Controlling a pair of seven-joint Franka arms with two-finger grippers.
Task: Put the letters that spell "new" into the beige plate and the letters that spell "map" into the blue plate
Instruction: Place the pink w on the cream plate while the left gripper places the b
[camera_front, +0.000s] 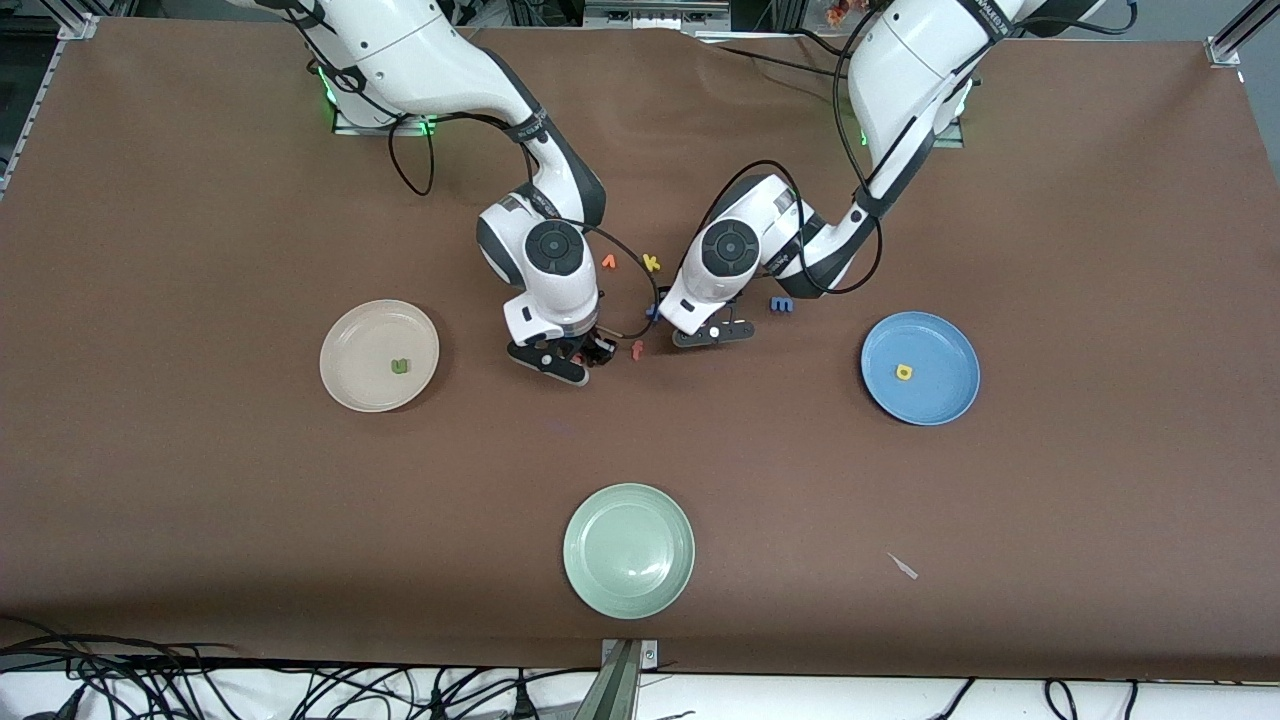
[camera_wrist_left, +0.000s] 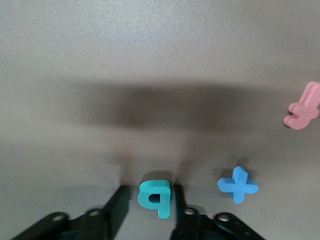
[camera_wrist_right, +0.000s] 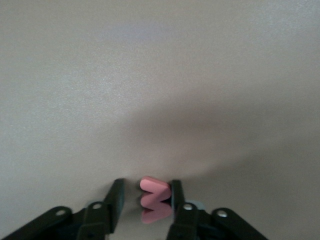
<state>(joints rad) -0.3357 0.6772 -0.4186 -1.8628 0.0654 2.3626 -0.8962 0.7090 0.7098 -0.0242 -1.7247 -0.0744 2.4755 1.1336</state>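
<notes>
1. Clearly, both arms are down at the middle of the brown table (camera_front: 200, 200), between the round cream-beige plate (camera_front: 345, 385) and the round mid-blue plate (camera_front: 940, 400).
2. We see the right gripper (camera_wrist_right: 146, 186) low over the table, with the small red-pink foam letter w (camera_wrist_right: 156, 200) between its jaws. One finger touches the letter and a narrow gap shows at the second finger, so the jaws are not clenched on it; the w lies on the table.
3. We see the left gripper (camera_wrist_left: 151, 190) also low over the table, around the small teal foam letter p (camera_wrist_left: 155, 197). Its jaws stand close on both sides, with a thin gap on one side, so the p is not grasped and lies flat.
4. A blue foam plus sign (camera_wrist_left: 238, 184) lies near the p, and a pinkish foam letter f (camera_wrist_left: 303, 107) lies more apart from it.
5. The olive-green foam letter n (camera_front: 401, 366) lies in the beige plate, and the yellow foam letter a (camera_front: 904, 372) lies in the blue plate.
6. The blue foam letter m (camera_front: 782, 304) lies on the table just beside the left gripper, toward the left arm's end.
7. A yellow foam letter k (camera_front: 651, 262) and a small orange foam letter (camera_front: 610, 261), whose shape we cannot read, lie between the two arms.
8. The pale green round plate (camera_front: 628, 550) stands nearer to the front camera than all the letters.
</notes>
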